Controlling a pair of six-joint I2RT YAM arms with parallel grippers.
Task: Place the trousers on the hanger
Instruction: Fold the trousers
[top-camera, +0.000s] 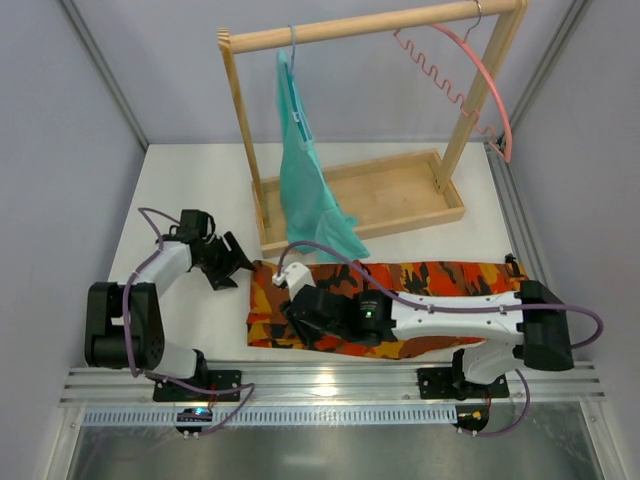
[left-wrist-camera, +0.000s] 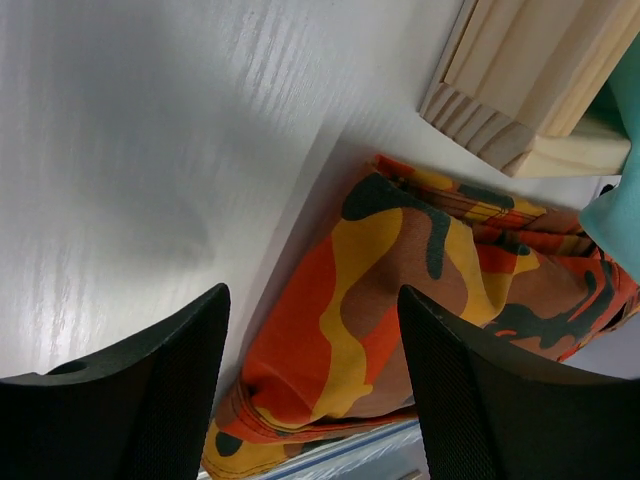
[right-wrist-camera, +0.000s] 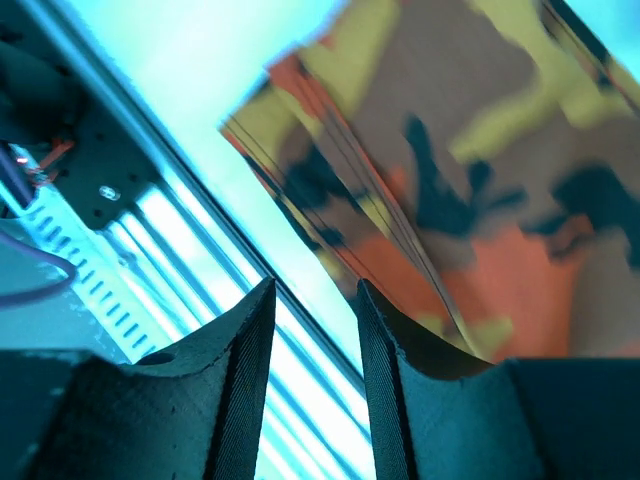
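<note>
The camouflage trousers (top-camera: 450, 278) lie folded in a long strip on the white table, in front of the wooden rack. The pink hanger (top-camera: 492, 85) hangs by its hook from the rack's top rail at the far right, bare. My left gripper (top-camera: 238, 264) stands open just left of the trousers' left end; in its wrist view the folded corner of the trousers (left-wrist-camera: 400, 270) lies ahead between the spread fingers (left-wrist-camera: 315, 390). My right gripper (top-camera: 292, 306) hovers over the trousers' near left corner. Its fingers (right-wrist-camera: 315, 300) are apart with nothing between them, beside the trousers' edge (right-wrist-camera: 480, 150).
A teal garment (top-camera: 305, 180) hangs on a thin hanger from the rail's left part, down to the rack's wooden base tray (top-camera: 410, 190). The tray's corner (left-wrist-camera: 520, 90) is close beyond the left gripper. A metal rail (top-camera: 330, 385) runs along the table's near edge.
</note>
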